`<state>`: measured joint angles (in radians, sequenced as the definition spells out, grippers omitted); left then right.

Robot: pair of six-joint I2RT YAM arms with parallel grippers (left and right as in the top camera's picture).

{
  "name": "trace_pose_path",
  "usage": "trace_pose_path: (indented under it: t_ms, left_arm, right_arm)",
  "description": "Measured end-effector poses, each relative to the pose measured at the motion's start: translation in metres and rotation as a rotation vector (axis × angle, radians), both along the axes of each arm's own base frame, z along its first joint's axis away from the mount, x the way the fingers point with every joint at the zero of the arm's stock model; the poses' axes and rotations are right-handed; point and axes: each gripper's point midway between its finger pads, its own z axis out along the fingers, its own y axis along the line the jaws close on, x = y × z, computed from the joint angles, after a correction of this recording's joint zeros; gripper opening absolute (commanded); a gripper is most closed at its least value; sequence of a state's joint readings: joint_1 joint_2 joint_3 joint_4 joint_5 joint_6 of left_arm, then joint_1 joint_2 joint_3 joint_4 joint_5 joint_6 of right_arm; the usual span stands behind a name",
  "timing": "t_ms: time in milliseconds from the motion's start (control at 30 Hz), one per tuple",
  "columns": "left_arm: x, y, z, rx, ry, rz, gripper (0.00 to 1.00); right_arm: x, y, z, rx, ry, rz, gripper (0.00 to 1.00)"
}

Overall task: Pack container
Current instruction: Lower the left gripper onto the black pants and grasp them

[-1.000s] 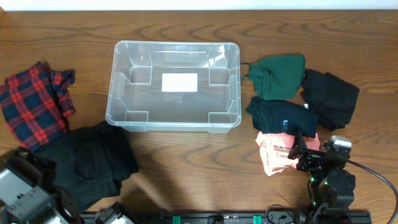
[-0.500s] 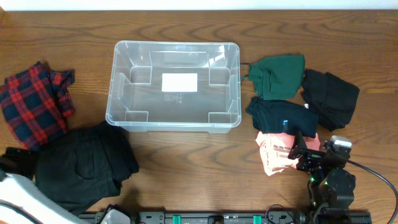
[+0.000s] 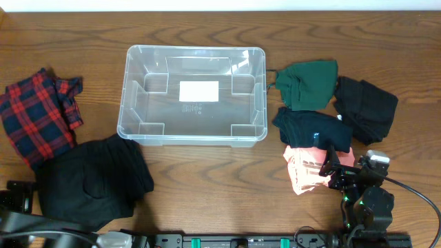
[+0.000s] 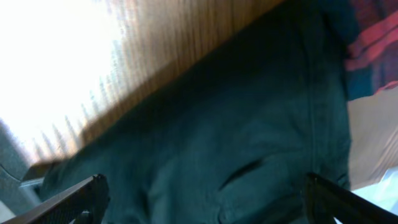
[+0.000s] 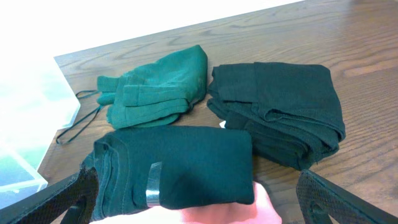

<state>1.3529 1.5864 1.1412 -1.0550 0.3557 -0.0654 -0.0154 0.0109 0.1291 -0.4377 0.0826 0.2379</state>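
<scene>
The container is a clear plastic bin with a white label on its base; it stands empty at the table's middle back. My left gripper is open, its fingers wide apart over a black garment that fills the left wrist view. My right gripper is open and empty, low over a pink garment and a folded dark green one. In the overhead view the right gripper sits at the pink garment.
A red plaid garment lies at the far left. A green garment, a black one and the dark green one lie right of the bin. The bin's corner shows in the right wrist view.
My left arm has swung down and out toward the lower left edge of the overhead view. The right arm and the clothes have not moved.
</scene>
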Motion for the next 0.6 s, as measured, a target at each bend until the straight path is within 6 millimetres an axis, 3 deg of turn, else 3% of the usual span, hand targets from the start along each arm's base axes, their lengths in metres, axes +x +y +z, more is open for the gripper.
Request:
trace_pose_path:
  t_ms: [233,467,600]
  left_arm:
    - [0.009,0.009,-0.033,-0.051,-0.037,-0.075,0.96]
    - [0.021,0.034,-0.034,0.094,-0.106,-0.208,0.95]
    - [0.023,0.036,-0.034,0.13,-0.117,-0.282,0.95]
  right_arm:
    - [0.0,0.0,0.0,0.0,0.0,0.0,0.99]
    - [0.0,0.0,0.0,0.0,0.0,0.0,0.99]
    - [0.0,0.0,0.0,0.0,0.0,0.0,0.99]
